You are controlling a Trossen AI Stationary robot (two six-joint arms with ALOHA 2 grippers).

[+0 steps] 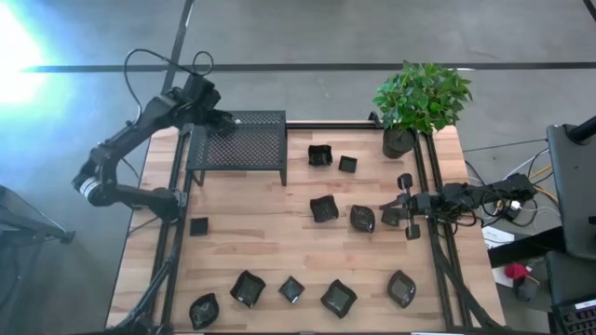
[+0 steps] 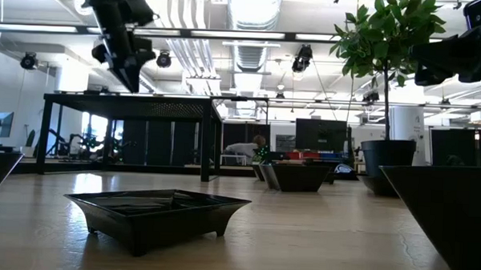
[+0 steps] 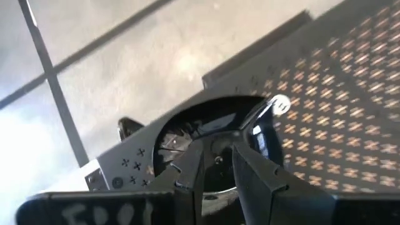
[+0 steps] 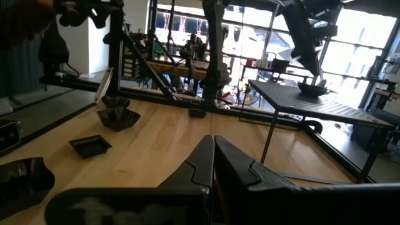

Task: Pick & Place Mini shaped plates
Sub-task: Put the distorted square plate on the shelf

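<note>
Resting on the perforated stand near its upper left corner, one mini plate sits at the fingertips of the left gripper. In the left wrist view the fingers stand at the plate, spread much narrower than the plate; whether they press it I cannot tell. In the right wrist view this plate shows on the stand's top, with the left arm above it.

Other plates lie on the wooden table. Two are right of the stand, three more in the middle, one small square plate near the left edge, and five in a row along the bottom of the high view.

At the right of the frame the right gripper is held well above the table, fingers pressed together, holding nothing, just right of a middle plate. A plant in a pot stands at the upper right corner.
</note>
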